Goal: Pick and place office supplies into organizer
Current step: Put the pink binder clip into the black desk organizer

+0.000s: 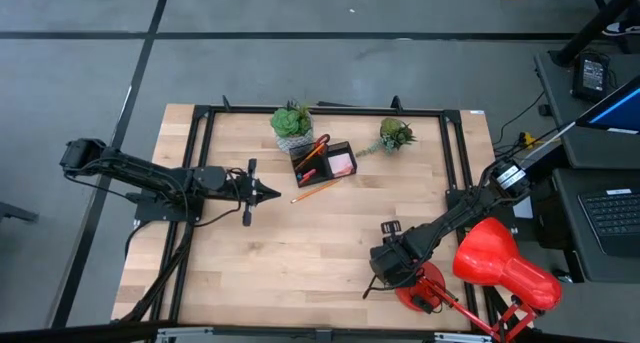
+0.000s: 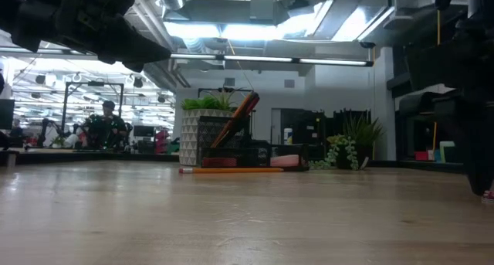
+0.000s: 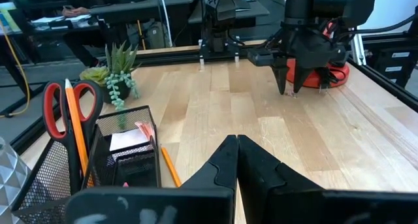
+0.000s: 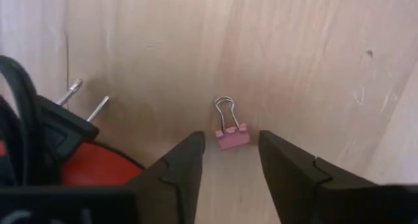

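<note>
1. Clip (image 4: 231, 134): a small pink binder clip lies on the table (image 1: 300, 253) directly below the right gripper (image 4: 228, 160), centred in the gap between its parted fingers. Its wire handles point away from the wrist, so its long axis runs along the gap. The fingers stand apart; nothing is grasped.
2. Clip body looks like painted sheet metal; handles are thin bright wire loops. Fingers (image 4: 177, 165) are dark, blunt and matte. Table is pale, smooth wood.
3. Lamp (image 1: 505, 263), glossy red with a round base, stands just beside the right gripper; a black plug with two prongs lies near the clip.
4. Left gripper (image 3: 236, 160) is clenched empty, near the organizer (image 1: 325, 163), well apart from the clip. The right arm is nearer.
5. Organizer is black wire mesh; it holds scissors (image 3: 60, 108) and a pink pad (image 1: 341, 164). One pencil (image 1: 318, 190) lies beside it.
</note>
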Motion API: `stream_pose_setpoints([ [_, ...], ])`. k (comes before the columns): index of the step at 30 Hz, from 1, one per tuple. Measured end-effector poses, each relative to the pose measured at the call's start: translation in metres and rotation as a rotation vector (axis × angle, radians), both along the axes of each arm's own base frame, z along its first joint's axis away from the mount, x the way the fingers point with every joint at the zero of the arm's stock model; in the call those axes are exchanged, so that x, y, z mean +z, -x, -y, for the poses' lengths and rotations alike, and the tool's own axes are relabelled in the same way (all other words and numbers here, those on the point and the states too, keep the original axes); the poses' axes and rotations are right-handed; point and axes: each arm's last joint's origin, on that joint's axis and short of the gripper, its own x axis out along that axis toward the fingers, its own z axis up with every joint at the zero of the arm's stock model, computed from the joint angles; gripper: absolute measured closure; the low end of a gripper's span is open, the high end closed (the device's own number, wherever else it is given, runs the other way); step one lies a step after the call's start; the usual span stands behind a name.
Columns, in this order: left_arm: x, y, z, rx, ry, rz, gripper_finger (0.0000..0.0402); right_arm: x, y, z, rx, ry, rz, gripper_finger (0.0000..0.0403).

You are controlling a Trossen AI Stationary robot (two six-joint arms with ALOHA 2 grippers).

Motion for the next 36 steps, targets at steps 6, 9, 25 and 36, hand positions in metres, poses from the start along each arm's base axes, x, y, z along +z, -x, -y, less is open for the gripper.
stream_pose_setpoints([
  [6, 0.0, 0.0, 0.0, 0.0, 0.0, 0.0, 0.04, 0.0, 0.0, 0.0, -0.005, -0.017, -0.008, 0.0263],
  [9, 0.0, 0.0, 0.0, 0.0, 0.0, 0.0, 0.04, 0.0, 0.0, -0.001, -0.005, -0.02, -0.009, 0.0279],
  [25, 0.0, 0.0, 0.0, 0.0, 0.001, 0.0, 0.04, 0.0, -0.001, -0.001, -0.189, -0.045, -0.006, 0.0337],
  [36, 0.0, 0.0, 0.0, 0.0, 0.0, 0.0, 0.0399, 0.016, -0.002, -0.002, -0.312, -0.13, 0.067, 0.034],
])
